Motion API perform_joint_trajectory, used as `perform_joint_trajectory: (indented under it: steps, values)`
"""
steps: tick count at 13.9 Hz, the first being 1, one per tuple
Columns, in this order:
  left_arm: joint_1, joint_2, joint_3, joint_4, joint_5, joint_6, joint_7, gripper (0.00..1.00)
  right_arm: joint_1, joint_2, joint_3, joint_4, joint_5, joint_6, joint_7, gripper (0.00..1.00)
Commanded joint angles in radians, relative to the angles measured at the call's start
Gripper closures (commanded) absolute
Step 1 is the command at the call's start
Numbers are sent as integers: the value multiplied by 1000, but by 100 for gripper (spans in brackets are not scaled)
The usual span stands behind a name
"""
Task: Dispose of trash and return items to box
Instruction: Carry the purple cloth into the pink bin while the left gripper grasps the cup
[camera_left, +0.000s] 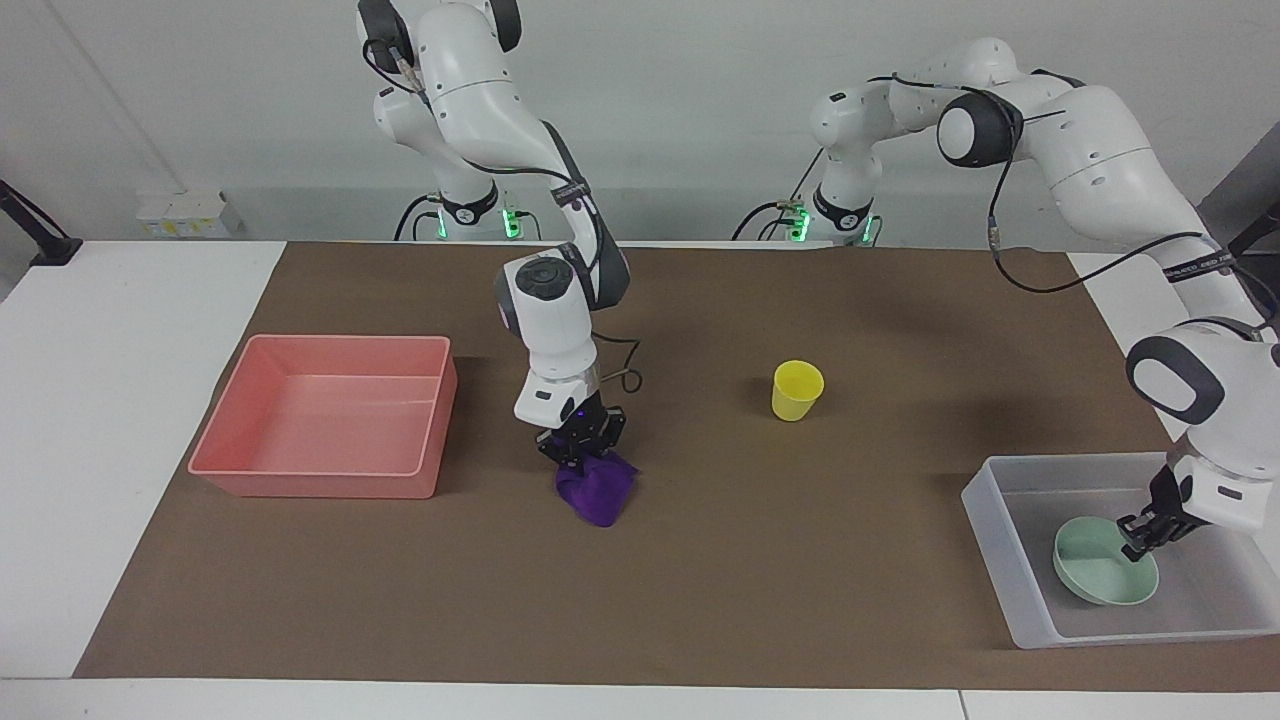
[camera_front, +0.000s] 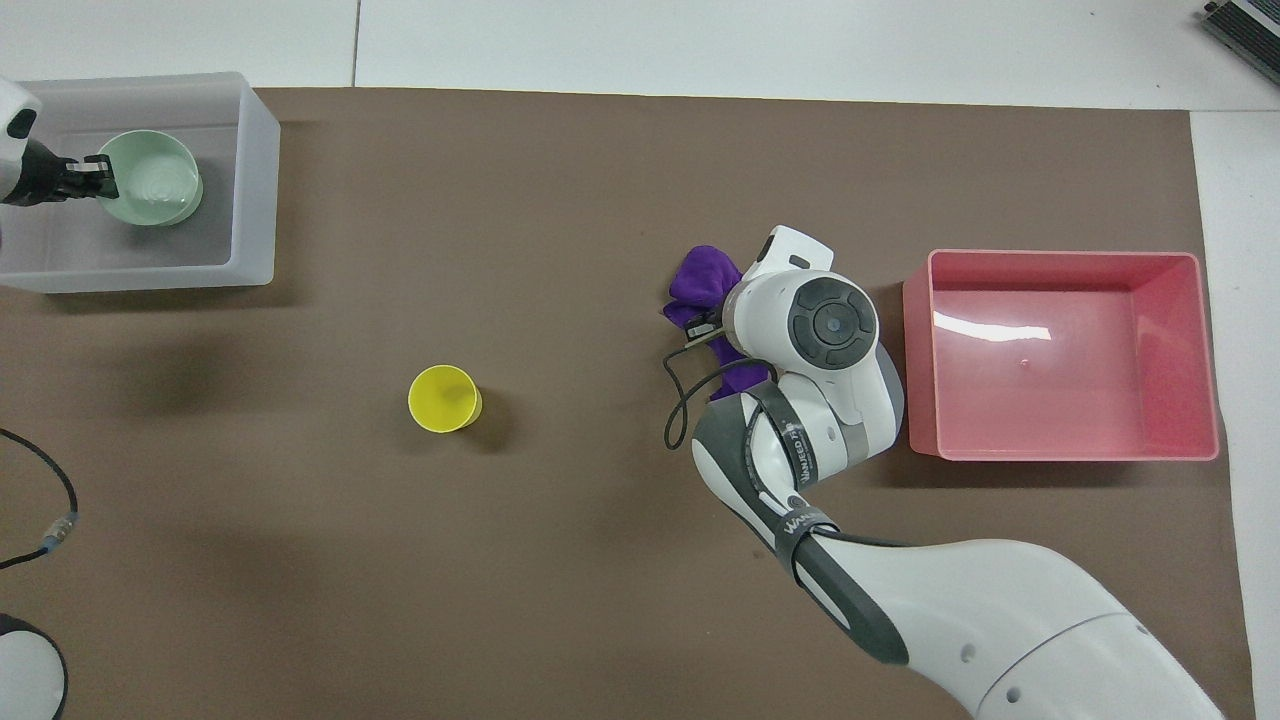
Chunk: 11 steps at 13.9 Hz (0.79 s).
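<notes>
Right end effector (camera_left: 583, 452) is closing on bunched purple cloth (camera_left: 597, 490) (no clear long axis); left seemingly pinches bowl (camera_left: 1100, 575).

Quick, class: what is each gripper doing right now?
Left gripper: shut on the mint-green bowl, inside the box.
Right gripper: closing on the purple cloth.

Printed in white on a dark strap (camera_front: 803, 452) round the right arm's forearm, seen from overhead: starts with "WAN", then runs on in letters too small to make out. Repeats on a second dark strap (camera_front: 800, 525) lower on the same arm, where only "WA" can be read. Shows again as white lettering on a dark strap (camera_left: 1195, 265) round the left arm in the facing view, but cannot be read there.
</notes>
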Motion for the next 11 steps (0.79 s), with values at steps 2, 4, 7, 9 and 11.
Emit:
perform_joint_trajectory:
  steps: [2,4,7,9,11]
  values:
    - [-9,-68,-3,-58,-3,11,20,26,-6,-48,3,15,-2,-98,96,100]
    - [-29,-112,-2,-66,1,-9,20,4,-7,-90,0,15,-2,-130,162,100]
    - [-51,-206,-2,-112,1,-68,20,2,-7,-155,-4,17,-3,-182,271,100]
    - [-78,-314,-2,-234,1,-59,18,1,-13,-195,-7,17,-3,-215,300,100]
    - [-119,-411,-2,-337,0,-68,14,1,-26,-235,-7,20,-3,-258,307,100]
